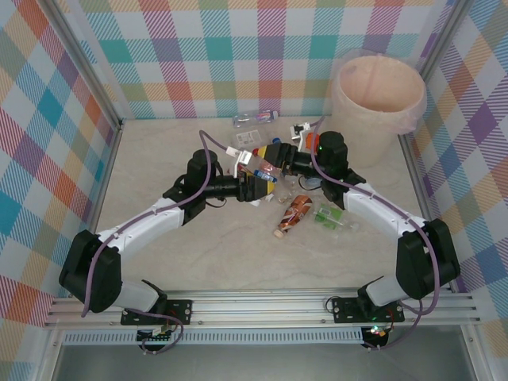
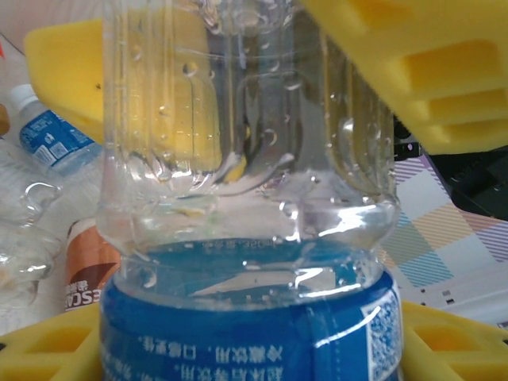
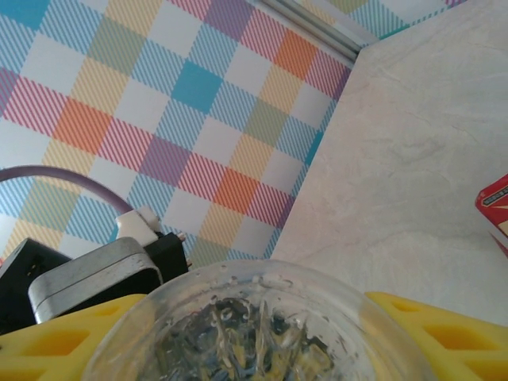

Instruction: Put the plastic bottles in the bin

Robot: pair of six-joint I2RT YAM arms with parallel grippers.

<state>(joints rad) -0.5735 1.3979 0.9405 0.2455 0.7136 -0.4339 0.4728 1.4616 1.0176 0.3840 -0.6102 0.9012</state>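
As the job is to get the bottles into the bin, I'd look first at the litter nearest the arms. A brown-labelled bottle (image 1: pixel 296 212) and a crushed bottle (image 1: pixel 333 216) lie on the table (image 1: pixel 159 238) just beside the right arm.

A little farther out, mid-table, the two grippers meet on one blue-labelled bottle (image 1: pixel 270 172). The left gripper (image 1: pixel 260 184) is clamped on it, its yellow pads (image 2: pixel 413 71) squeezing the bottle at the label. The right gripper (image 1: pixel 281 164) has its own pads (image 3: pixel 448 333) at either side of the bottle's clear end, but whether they truly pinch I cannot tell.

It looks to me like a handover, which makes sense with the bin on the right. To do it well, the right grip should be firm before the left lets go, because thin plastic is slick and gives. After that the bottle needs lifting clear of the pile and carrying high enough to pass the rim.

Beyond the grippers, one more bottle lies near the back wall. Farthest off, the bin (image 1: pixel 369 127) stands in the far right corner, close against the checked walls (image 1: pixel 468 119). The way in is therefore from the front and left, where the table is roomier.
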